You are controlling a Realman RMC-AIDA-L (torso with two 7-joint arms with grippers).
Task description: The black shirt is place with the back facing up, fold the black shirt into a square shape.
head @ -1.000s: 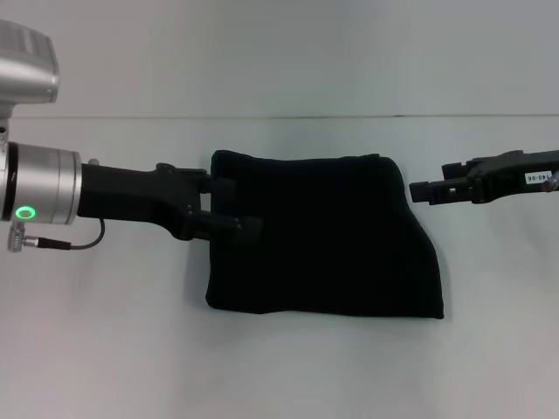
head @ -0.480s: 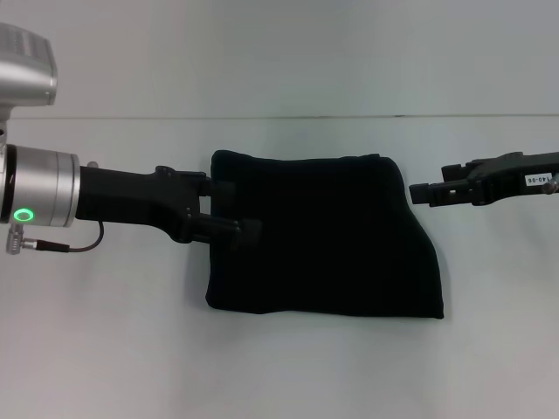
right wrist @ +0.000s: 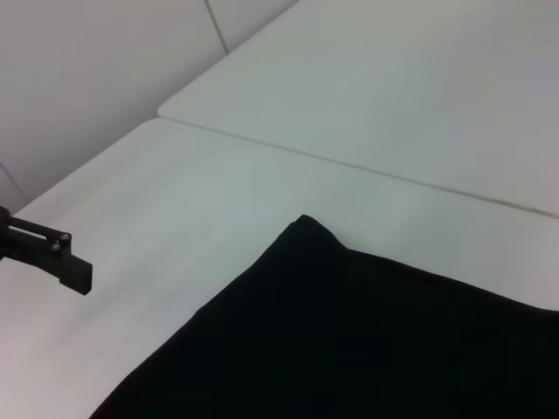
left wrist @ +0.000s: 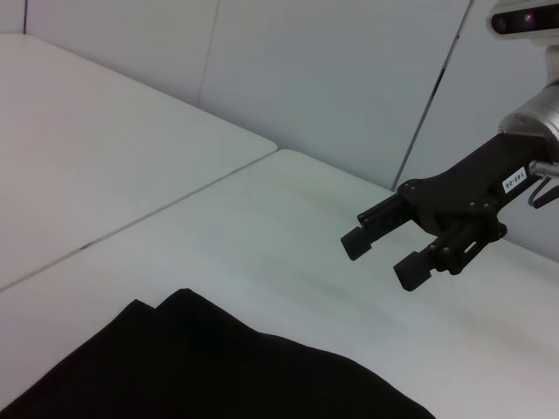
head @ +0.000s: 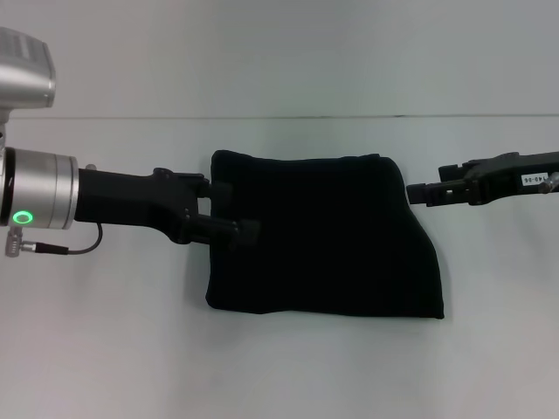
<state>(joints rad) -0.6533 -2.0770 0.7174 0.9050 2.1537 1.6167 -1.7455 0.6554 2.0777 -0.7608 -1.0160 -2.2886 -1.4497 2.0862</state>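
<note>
I see the black shirt (head: 327, 236) already folded into a compact, roughly square bundle, lying flat mid-table (head: 131, 349); its long axis runs left to right across my view, so each short edge faces one arm.

Left gripper (head: 234, 208) is the nearer one; its fingers overlap the shirt's left edge, spread apart, one toward the far corner and one toward mid-edge; I can't see any cloth pinched between them, so I read it as released.

Right gripper (head: 417, 192) sits just off the shirt's far right corner, apart from the cloth; in the left wrist view its fingers (left wrist: 356, 242) stand parted with nothing held.

My judgement: folding looks close to done; near right corner flares out a bit past the far one, so the outline isn't a clean square; if any tidy-up follows, the shirt lies between both grippers, left one best placed.
</note>
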